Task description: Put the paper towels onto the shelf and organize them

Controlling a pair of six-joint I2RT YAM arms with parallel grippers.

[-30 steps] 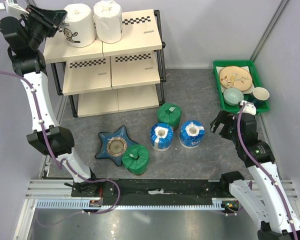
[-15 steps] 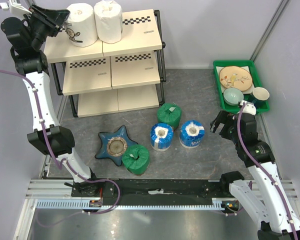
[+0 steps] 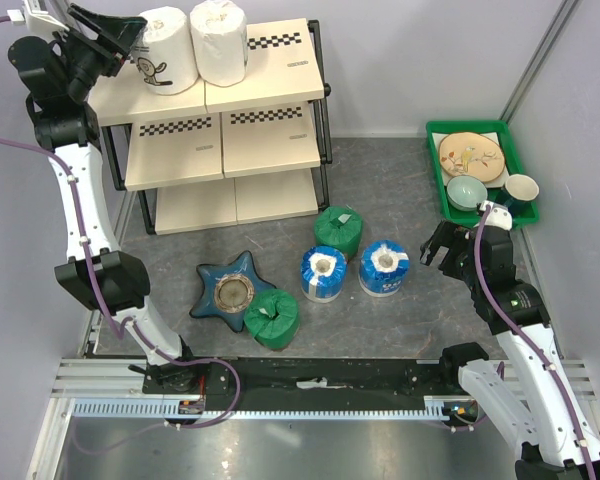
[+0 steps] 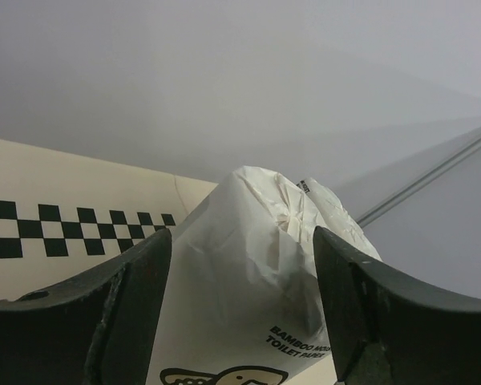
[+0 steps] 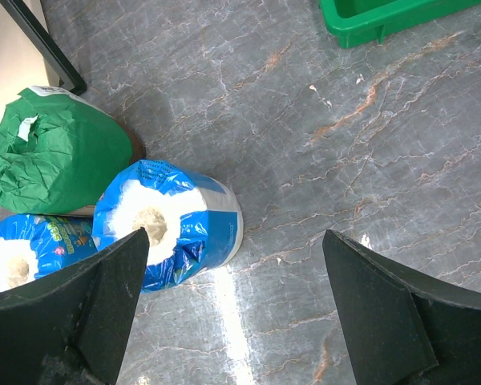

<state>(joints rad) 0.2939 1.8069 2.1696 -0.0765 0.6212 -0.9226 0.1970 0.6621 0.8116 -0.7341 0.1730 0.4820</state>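
Two white paper towels (image 3: 166, 48) (image 3: 218, 40) stand side by side on the top board of the shelf (image 3: 270, 60). My left gripper (image 3: 128, 38) is open at the left one, a finger on each side of its wrapped top (image 4: 248, 257); whether the pads touch it I cannot tell. On the floor lie two blue rolls (image 3: 323, 272) (image 3: 384, 267) and two green rolls (image 3: 339, 230) (image 3: 272, 318). My right gripper (image 3: 438, 250) hangs open just right of the nearer blue roll (image 5: 172, 220), nothing between its fingers.
A blue star-shaped dish (image 3: 230, 290) lies beside the front green roll. A green tray (image 3: 435, 160) of dishes sits at the back right by the wall. The shelf's two lower boards show no rolls. A wall stands close behind the shelf.
The left gripper has opened around the left white roll on the top board, and roll and gripper have shifted slightly back and right. The right arm has not moved.
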